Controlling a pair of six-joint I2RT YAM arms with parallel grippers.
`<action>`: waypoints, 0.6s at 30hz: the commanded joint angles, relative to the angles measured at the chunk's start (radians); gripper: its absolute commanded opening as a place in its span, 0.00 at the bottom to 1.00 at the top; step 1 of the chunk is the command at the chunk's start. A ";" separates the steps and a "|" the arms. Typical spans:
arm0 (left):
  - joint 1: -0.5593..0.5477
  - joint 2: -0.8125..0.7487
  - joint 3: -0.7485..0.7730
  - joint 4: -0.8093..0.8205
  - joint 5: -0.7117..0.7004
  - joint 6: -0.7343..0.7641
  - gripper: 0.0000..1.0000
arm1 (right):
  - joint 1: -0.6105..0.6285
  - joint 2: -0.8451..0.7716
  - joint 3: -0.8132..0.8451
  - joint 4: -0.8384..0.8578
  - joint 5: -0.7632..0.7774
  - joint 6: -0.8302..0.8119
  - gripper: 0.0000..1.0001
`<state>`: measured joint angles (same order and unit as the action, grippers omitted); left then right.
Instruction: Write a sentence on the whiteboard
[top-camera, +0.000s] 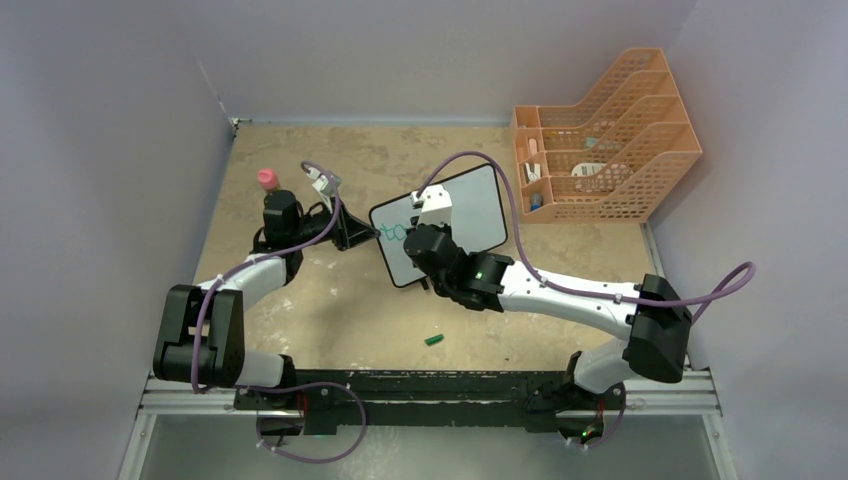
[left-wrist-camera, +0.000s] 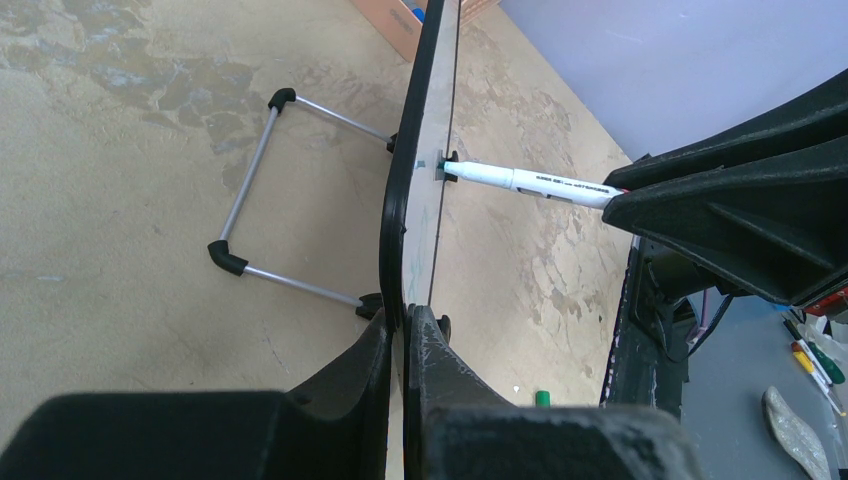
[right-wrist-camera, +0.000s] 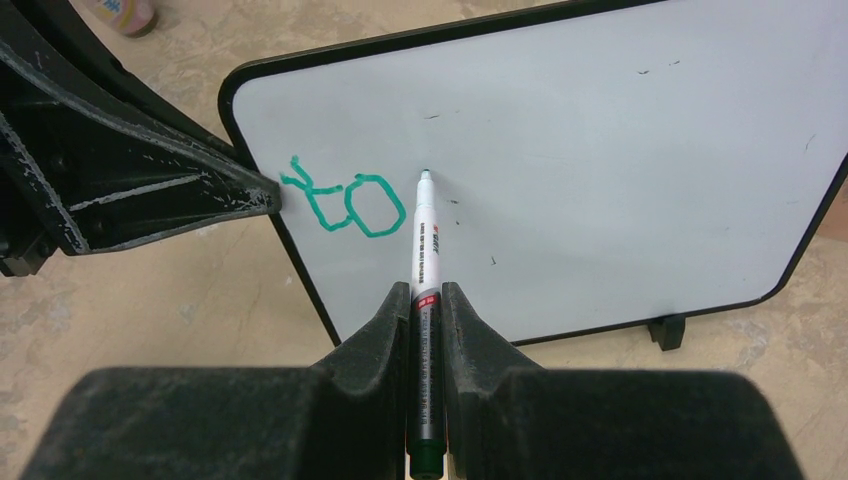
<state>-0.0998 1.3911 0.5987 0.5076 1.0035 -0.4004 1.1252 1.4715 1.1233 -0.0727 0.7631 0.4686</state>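
Pale walls close in a tan, mottled surface (top-camera: 300, 300).

- Left, toward the far edge: a pink-capped bottle (top-camera: 268, 179), standing behind the left arm.
- Left pincer (left-wrist-camera: 408, 325): narrow, clamped on the left rim of the whiteboard (top-camera: 470, 200) and steadying it.
- The whiteboard sits mid-surface, nearer the far edge than the near one. It is propped at a slant, leaning well back on a wire stand (left-wrist-camera: 260, 200) behind it, with a short black foot (right-wrist-camera: 667, 330) showing at the lower rim.
- Writing (right-wrist-camera: 345, 200): two green characters at the board's left side, a crossed stroke and a boxy loop, readable as "to". All the board to the right of them is blank but for a few faint specks.
- Marker (right-wrist-camera: 424, 235): white barrel, uncapped, its tip at the board face just right of the loop.
- Right pincer (right-wrist-camera: 425, 295): closed on the marker's barrel.
- Green cap (top-camera: 434, 339): lying loose near the middle of the near edge.
- Far right corner: an orange mesh file rack (top-camera: 610, 130) with small items in it, apart from the board.

Progress, by my reading: barely begun. One short word is down, and a sentence needs several more. The tip sits where the next character would start.
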 joint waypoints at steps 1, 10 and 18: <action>-0.008 -0.024 0.032 0.023 0.015 0.037 0.00 | -0.005 0.008 0.023 0.043 0.002 -0.012 0.00; -0.011 -0.024 0.032 0.019 0.016 0.040 0.00 | -0.010 0.019 0.026 0.047 -0.001 -0.014 0.00; -0.012 -0.024 0.032 0.019 0.014 0.041 0.00 | -0.011 0.014 0.026 0.068 -0.007 -0.032 0.00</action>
<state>-0.1005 1.3907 0.5987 0.5072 1.0019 -0.4000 1.1187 1.4876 1.1236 -0.0544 0.7593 0.4564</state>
